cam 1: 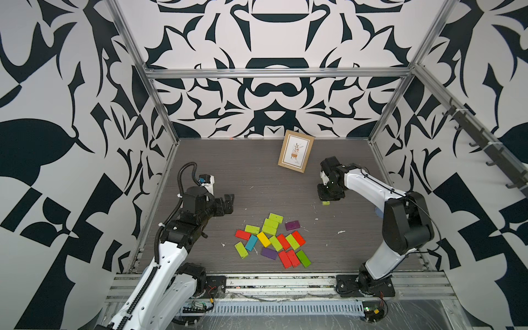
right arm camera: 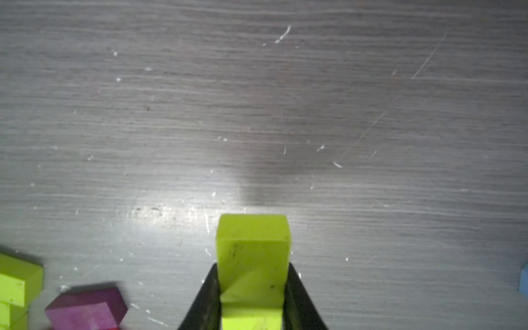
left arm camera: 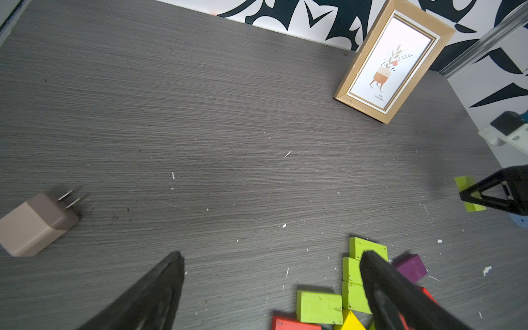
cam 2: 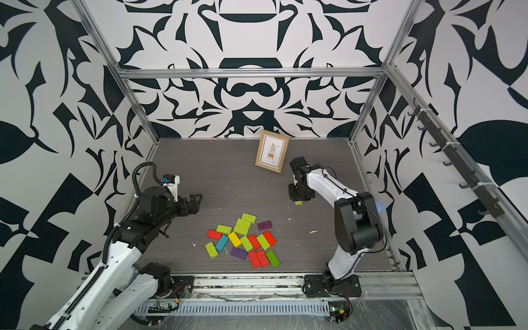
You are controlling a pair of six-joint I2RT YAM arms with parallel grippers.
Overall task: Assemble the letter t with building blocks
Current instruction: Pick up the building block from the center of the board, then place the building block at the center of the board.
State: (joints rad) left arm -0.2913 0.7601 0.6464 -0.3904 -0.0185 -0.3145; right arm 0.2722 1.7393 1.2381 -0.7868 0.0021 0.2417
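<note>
1. The right tool (right arm camera: 252, 271) is clenched on one lime green block (right arm camera: 253, 237). Its two black fingers squeeze the sides of the block. One end of the block sticks out past them.
2. In both top views this block shows just under the right tool, low over the tabletop (cam 1: 243, 177). It is over on the right side, well apart from the other blocks. I cannot tell if it touches the tabletop.
3. The left tool (left arm camera: 273, 254) is released. Its fingers are spread wide with nothing between them. It hangs above the tabletop, just to the left of the pile.
4. The other building blocks (cam 1: 271, 241) lie flat in a messy pile near the front middle. They are lime green, red and purple, with one yellow and one blue. Many of them touch.
5. A picture frame (cam 1: 295, 151) stands tilted near the back wall.
6. A small pale plug (left arm camera: 37, 225) lies on the tabletop in the left wrist view.
</note>
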